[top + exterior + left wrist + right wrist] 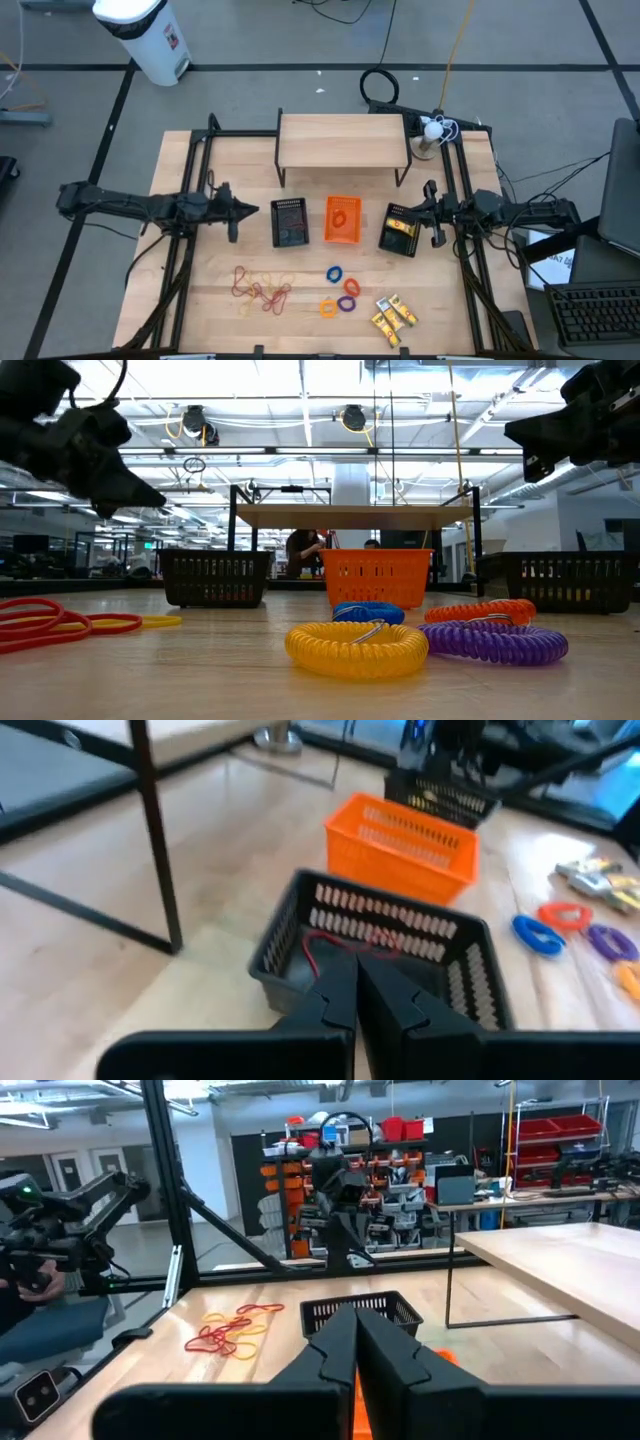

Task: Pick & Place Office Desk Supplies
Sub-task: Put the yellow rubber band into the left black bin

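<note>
**Both arms poised over the trays, most supplies not yet sorted**

Seen from above, the left gripper [247, 210] hangs at centre-left, fingers pressed together on nothing, just beside the left black mesh tray [290, 222]. In its wrist view a thin red band [345, 942] already lies inside that tray. At lower left of the overhead frame, a loose tangle of red, orange and tan rubber bands [262, 289] lies on the pale wooden table [200, 320].

In the middle stands the orange plastic tray [343, 219], an orange ring inside. Below it lie coiled rings in blue, red, orange and purple [341, 289], then small yellow oblong pieces [393, 316] at lower right.

At centre-right, the right gripper [426, 212], also closed and empty, sits just beside the right black mesh tray [402, 230], which holds something yellow.

Judging by this, sorting is under way and between picks. The next move would call for an arm to open, then descend on a loose item.

Tray contents are hard to make out in detail.
</note>
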`<action>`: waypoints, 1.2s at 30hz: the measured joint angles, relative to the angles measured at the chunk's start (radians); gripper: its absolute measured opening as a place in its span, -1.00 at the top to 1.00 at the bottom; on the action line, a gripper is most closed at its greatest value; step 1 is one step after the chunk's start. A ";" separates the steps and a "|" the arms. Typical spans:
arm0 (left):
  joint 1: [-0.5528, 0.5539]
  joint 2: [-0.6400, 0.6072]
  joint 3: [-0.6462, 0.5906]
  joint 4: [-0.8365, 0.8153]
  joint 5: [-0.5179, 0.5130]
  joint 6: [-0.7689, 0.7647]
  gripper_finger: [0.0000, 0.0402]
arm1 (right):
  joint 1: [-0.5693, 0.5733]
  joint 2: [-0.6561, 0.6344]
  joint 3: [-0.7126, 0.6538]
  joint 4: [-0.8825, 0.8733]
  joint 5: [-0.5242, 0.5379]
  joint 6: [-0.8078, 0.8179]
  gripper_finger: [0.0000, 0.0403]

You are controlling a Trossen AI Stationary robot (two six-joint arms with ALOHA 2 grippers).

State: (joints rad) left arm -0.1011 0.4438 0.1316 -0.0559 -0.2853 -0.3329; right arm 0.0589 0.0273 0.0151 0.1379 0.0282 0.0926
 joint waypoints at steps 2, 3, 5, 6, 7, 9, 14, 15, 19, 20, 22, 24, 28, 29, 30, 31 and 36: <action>-0.051 0.051 0.062 -0.071 -0.029 -0.040 0.99 | 0.000 0.000 0.000 0.000 -0.001 0.000 1.00; -0.078 0.084 0.098 -0.102 -0.046 -0.062 0.99 | 0.000 0.000 0.000 0.000 -0.002 0.000 1.00; -0.135 0.165 0.176 -0.167 -0.067 -0.114 0.99 | 0.000 0.000 0.000 0.000 -0.002 0.000 1.00; -0.163 0.210 0.217 -0.200 -0.076 -0.144 0.99 | 0.000 0.000 0.000 0.000 -0.002 0.001 1.00; -0.193 0.262 0.261 -0.238 -0.082 -0.176 0.99 | 0.000 0.000 0.000 0.000 -0.002 0.000 1.00; -0.241 0.371 0.349 -0.320 -0.083 -0.239 0.99 | 0.000 0.000 0.000 0.000 -0.002 0.001 1.00; -0.320 0.638 0.565 -0.630 -0.015 -0.395 0.99 | 0.000 0.000 0.000 -0.001 -0.004 0.027 1.00; -0.333 0.681 0.595 -0.687 0.012 -0.407 0.99 | 0.000 0.000 0.000 -0.001 -0.005 0.034 1.00; -0.393 0.793 0.658 -0.776 0.093 -0.386 0.92 | 0.000 0.000 0.000 -0.030 -0.007 0.053 1.00; -0.408 0.804 0.659 -0.770 0.112 -0.384 0.89 | 0.000 0.000 0.000 -0.036 -0.007 0.053 1.00; -0.431 0.820 0.659 -0.758 0.146 -0.399 0.81 | 0.000 0.000 0.000 -0.057 -0.007 0.053 1.00; -0.446 0.836 0.659 -0.755 0.173 -0.421 0.72 | 0.000 0.000 -0.001 -0.062 -0.007 0.053 1.00; -0.479 0.860 0.659 -0.755 0.172 -0.382 0.49 | 0.000 0.000 -0.001 -0.061 -0.007 0.053 1.00; -0.489 0.867 0.659 -0.755 0.172 -0.379 0.43 | 0.000 0.000 -0.001 -0.060 -0.007 0.053 1.00; -0.498 0.873 0.659 -0.755 0.172 -0.379 0.36 | 0.000 0.000 -0.001 -0.061 -0.007 0.053 1.00; -0.504 0.878 0.659 -0.754 0.173 -0.379 0.31 | 0.000 0.000 -0.001 -0.061 -0.007 0.053 1.00; -0.521 0.934 0.659 -0.752 0.146 -0.353 0.12 | 0.000 0.000 -0.001 -0.061 -0.007 0.053 1.00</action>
State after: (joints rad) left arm -0.6219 1.3775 0.7906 -0.8075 -0.1395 -0.6857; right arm 0.0589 0.0277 0.0139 0.0772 0.0208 0.1452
